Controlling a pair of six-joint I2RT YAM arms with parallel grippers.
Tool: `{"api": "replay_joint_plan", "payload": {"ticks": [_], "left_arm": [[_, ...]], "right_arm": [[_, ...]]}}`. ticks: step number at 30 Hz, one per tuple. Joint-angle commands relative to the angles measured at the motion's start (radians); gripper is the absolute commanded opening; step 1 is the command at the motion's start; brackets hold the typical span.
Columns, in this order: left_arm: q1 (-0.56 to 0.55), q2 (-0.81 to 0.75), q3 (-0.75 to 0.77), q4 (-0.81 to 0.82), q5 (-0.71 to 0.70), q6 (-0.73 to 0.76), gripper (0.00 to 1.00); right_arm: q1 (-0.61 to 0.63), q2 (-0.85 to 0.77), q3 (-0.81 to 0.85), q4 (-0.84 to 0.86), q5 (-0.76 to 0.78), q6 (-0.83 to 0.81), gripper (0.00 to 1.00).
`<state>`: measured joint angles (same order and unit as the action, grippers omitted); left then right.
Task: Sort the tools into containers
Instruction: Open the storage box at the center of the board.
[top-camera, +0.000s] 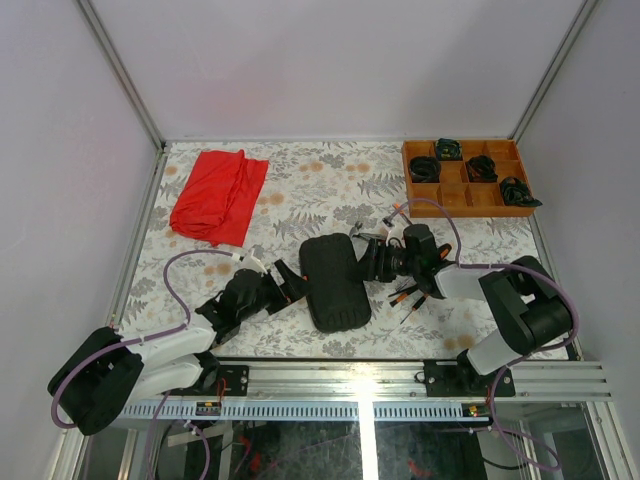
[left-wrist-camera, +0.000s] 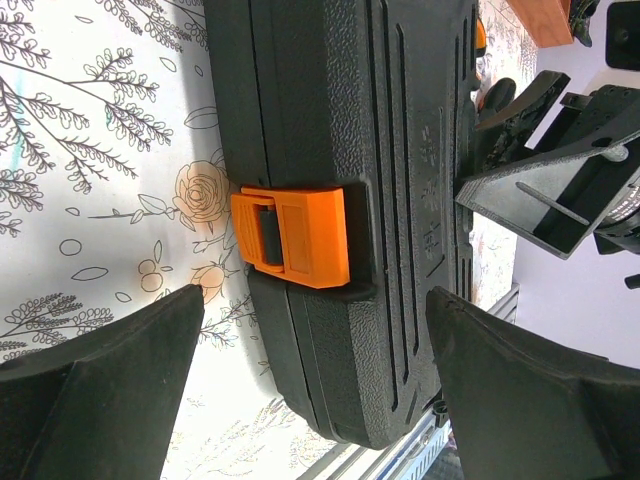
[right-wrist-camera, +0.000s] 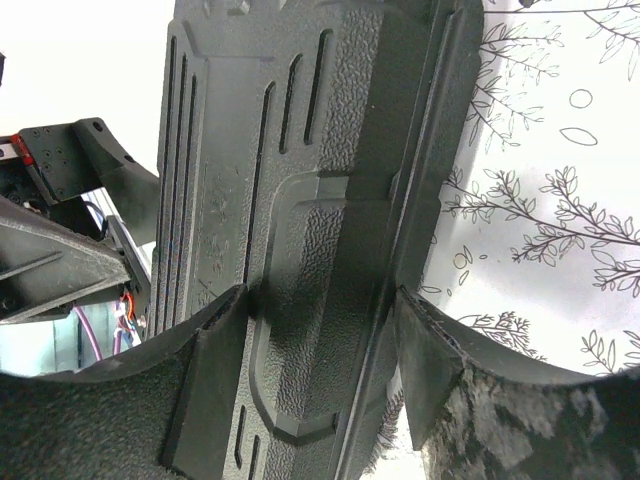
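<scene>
One black tool case (top-camera: 335, 282) with one orange latch (left-wrist-camera: 292, 237). One red cloth (top-camera: 218, 195). One wooden compartment tray (top-camera: 456, 198) holding four black coiled bundles (top-camera: 424, 168). At least three thin screwdrivers (top-camera: 404, 294), exact count unclear. Two robot arms: left arm (top-camera: 165, 350), right arm (top-camera: 520, 305).

Bright, even overhead light; soft shadows
</scene>
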<state>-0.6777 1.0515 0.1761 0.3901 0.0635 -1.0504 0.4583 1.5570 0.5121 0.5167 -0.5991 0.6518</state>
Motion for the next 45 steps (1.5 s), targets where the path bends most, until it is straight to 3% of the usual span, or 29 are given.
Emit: {"api": "replay_joint_plan", "payload": {"ticks": [1, 7, 11, 24, 28, 34, 38, 40, 45], "left_arm": [[0.006, 0.003, -0.012, 0.045, -0.014, 0.004, 0.9], [0.013, 0.033, -0.021, 0.103, -0.01, -0.027, 0.88], [0.018, 0.065, -0.038, 0.189, 0.003, -0.056, 0.8], [0.026, 0.305, -0.085, 0.6, 0.057, -0.179, 0.79], [0.029, 0.376, -0.083, 0.685, 0.056, -0.194, 0.74], [0.029, 0.416, -0.072, 0.713, 0.051, -0.185, 0.69], [0.028, 0.419, -0.065, 0.693, 0.049, -0.172, 0.59], [0.028, 0.399, -0.046, 0.62, 0.04, -0.152, 0.52], [0.027, 0.318, -0.013, 0.433, -0.007, -0.099, 0.46]], "right_arm": [[-0.005, 0.059, -0.076, 0.007, 0.061, 0.011, 0.47], [-0.043, 0.095, -0.14, 0.104, 0.025, 0.06, 0.45], [-0.055, 0.12, -0.157, 0.14, 0.009, 0.074, 0.44], [-0.067, 0.143, -0.164, 0.165, -0.004, 0.084, 0.43], [-0.067, 0.143, -0.16, 0.169, -0.008, 0.088, 0.43], [-0.067, 0.143, -0.152, 0.168, -0.014, 0.088, 0.42], [-0.067, 0.146, -0.147, 0.166, -0.017, 0.084, 0.42], [-0.067, 0.147, -0.146, 0.166, -0.02, 0.083, 0.42], [-0.068, 0.145, -0.146, 0.157, -0.013, 0.076, 0.42]]}}
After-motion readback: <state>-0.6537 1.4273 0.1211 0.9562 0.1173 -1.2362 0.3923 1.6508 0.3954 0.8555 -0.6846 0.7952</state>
